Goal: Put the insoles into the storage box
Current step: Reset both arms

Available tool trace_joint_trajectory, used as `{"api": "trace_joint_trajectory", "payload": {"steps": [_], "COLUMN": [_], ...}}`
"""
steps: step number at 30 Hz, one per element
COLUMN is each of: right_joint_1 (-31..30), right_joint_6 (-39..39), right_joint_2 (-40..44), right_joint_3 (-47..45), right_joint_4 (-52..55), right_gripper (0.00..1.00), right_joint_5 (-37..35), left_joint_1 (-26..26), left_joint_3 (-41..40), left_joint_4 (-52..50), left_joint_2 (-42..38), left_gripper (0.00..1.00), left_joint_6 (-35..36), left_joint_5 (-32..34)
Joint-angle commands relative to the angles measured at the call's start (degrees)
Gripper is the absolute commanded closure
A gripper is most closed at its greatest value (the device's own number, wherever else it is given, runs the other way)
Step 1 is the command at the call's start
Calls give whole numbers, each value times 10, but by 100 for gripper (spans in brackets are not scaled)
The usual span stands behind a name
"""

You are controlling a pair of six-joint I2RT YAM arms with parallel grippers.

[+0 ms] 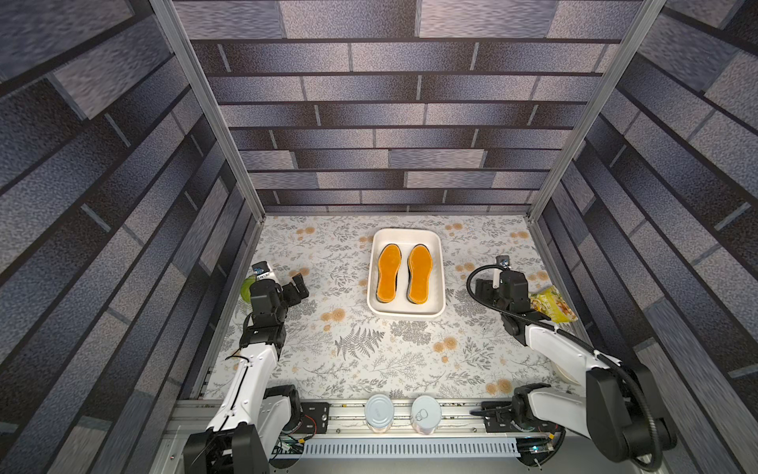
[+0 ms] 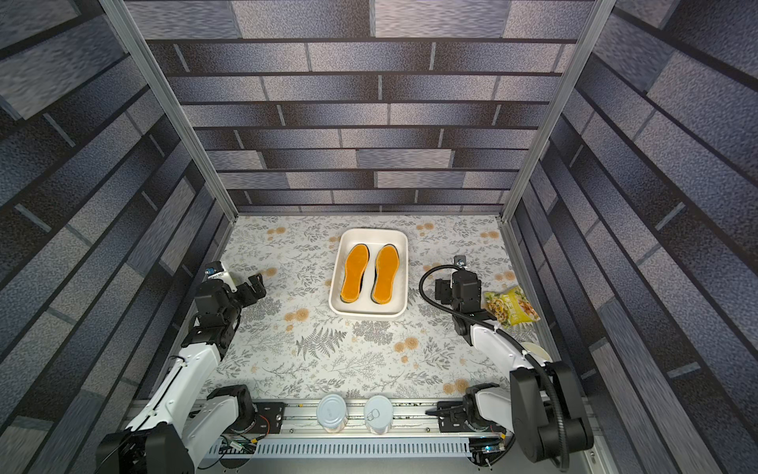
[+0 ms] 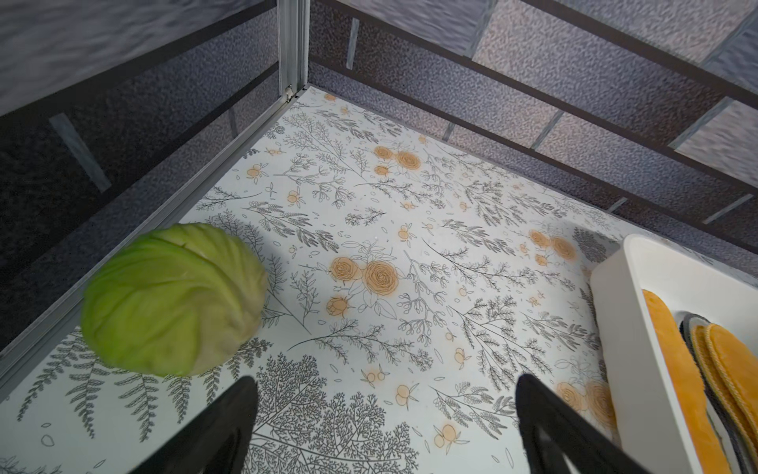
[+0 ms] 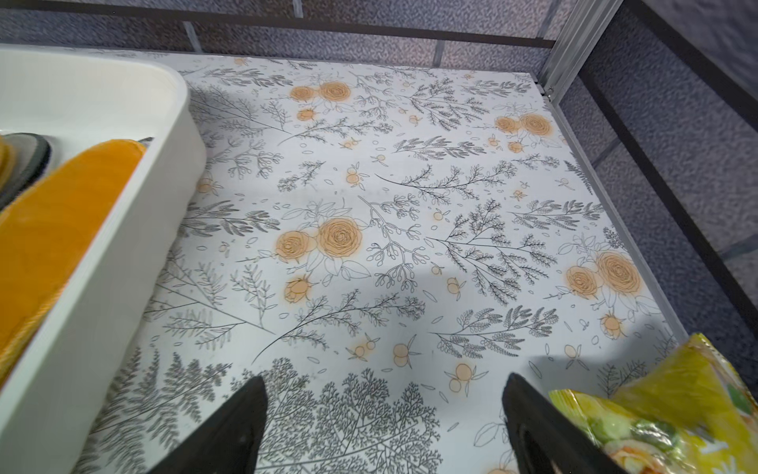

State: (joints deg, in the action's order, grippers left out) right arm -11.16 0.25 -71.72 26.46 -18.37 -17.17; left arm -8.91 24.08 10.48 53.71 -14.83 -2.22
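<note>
Both sets of jaws stand wide apart, with only the floral table (image 3: 410,197) showing between them. The left gripper (image 3: 385,381) hangs between a green cabbage (image 3: 172,299) and the storage box (image 1: 406,234), and the right gripper (image 4: 383,379) hangs between that box and a yellow snack packet (image 4: 676,410). The insoles (image 1: 389,273) lie inside the box in two side-by-side stacks, orange-yellow on top, with dark and grey edges showing beneath.

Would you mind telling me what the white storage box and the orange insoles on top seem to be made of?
The storage box looks like smooth matte white plastic, probably moulded: even walls, rounded corners, no seams. The orange insoles look like fuzzy plush or fleece: a soft nap shows up close; the backing cannot be judged.
</note>
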Motion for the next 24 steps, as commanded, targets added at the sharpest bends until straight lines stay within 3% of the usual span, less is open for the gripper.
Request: {"api": "trace_joint_trajectory", "payload": {"steps": [1,8,15,20,23,24], "right_joint_1": [3,8,21,52,56,61], "right_joint_6": [-25,-47,-22,3,2,5], "right_joint_2": [-50,-143,-141,-145,-153,-172], "right_joint_3": [-24,-71,-69,-30,-47,-65], "right_joint_4": [-184,-378,-364,-284,-317,-371], "right_gripper": [10,9,5,0,0,0], "right_joint_5": [-35,-67,-71,-20,2,5], "left_joint_1": [-10,-30,-32,-34,-33,-33], "left_joint_3": [-31,-75,-89,-85,-71,-63], "left_joint_4": [108,222,317,375,378,368], "left_joint_2": [23,79,157,204,224,228], "left_gripper": [0,0,0,0,0,0], "left_joint_6": [34,50,59,58,58,57], "left_joint_5": [12,7,-18,-38,-48,-49]}}
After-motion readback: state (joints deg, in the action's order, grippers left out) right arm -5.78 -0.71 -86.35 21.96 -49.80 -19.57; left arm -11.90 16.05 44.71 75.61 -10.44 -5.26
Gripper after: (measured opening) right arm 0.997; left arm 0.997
